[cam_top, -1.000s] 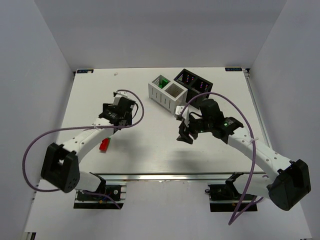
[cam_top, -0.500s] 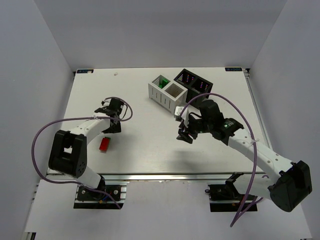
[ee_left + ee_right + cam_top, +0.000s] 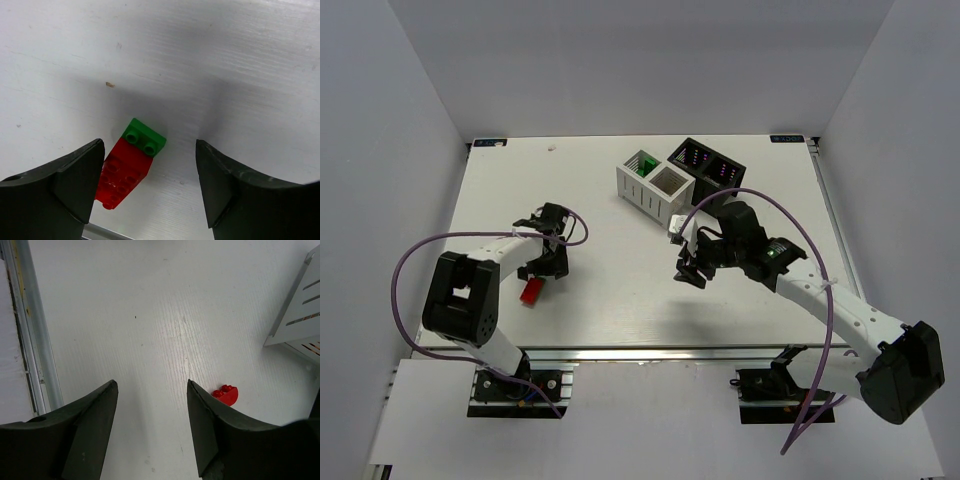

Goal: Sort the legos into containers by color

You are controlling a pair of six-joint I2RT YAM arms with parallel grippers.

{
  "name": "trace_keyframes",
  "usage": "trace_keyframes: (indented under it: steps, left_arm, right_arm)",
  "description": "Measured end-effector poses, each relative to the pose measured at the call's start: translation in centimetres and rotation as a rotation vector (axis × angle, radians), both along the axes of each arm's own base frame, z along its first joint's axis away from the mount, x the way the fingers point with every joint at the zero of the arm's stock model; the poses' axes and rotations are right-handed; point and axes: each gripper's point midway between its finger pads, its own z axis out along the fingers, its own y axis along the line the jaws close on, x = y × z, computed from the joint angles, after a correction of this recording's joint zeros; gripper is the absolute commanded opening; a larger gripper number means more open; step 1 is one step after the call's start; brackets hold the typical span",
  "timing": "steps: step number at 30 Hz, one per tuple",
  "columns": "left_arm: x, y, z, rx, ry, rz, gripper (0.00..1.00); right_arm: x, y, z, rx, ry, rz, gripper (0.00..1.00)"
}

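On the table's (image 3: 620, 320) front-left, top view: left gripper (image 3: 544, 266) hangs just beside a red brick (image 3: 530, 291), probably lining up a pick. The white bin (image 3: 655, 185) and black bin (image 3: 710, 163) sit side by side at the back. Left wrist: jaws spread, empty. A green brick (image 3: 145, 138) is stuck on the red brick's far end, long axis slanting lower-left to upper-right. Right wrist: right gripper (image 3: 150, 425) spread, empty — small red piece (image 3: 226, 394) near the white bin's corner.

Glossy, smooth plastic for the red brick (image 3: 122, 172) (slightly translucent) and the green brick (image 3: 145, 137) at lower centre of the left wrist view. Matt black plastic on the fingers (image 3: 75, 175); white table (image 3: 240, 60) matt, faintly streaked, with brushed metal rail (image 3: 35, 330) at left of the right wrist view.
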Motion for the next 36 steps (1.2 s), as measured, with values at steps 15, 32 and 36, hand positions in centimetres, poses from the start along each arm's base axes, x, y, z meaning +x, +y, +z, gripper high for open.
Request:
trace_keyframes:
  steps: [15, 32, 36]
  left_arm:
    - [-1.7, -2.3, -0.6, -0.134, 0.076, -0.027, 0.76]
    - [-2.2, -4.4, -1.0, -0.251, 0.106, -0.058, 0.68]
    - [-2.1, -4.7, -0.8, -0.271, 0.093, -0.058, 0.77]
  right_arm:
    - [0.3, 0.0, 0.1, -0.002, -0.014, -0.009, 0.63]
    - [0.3, 0.1, 0.2, -0.001, -0.022, -0.005, 0.63]
    - [0.2, 0.2, 0.2, -0.001, -0.022, -0.003, 0.63]
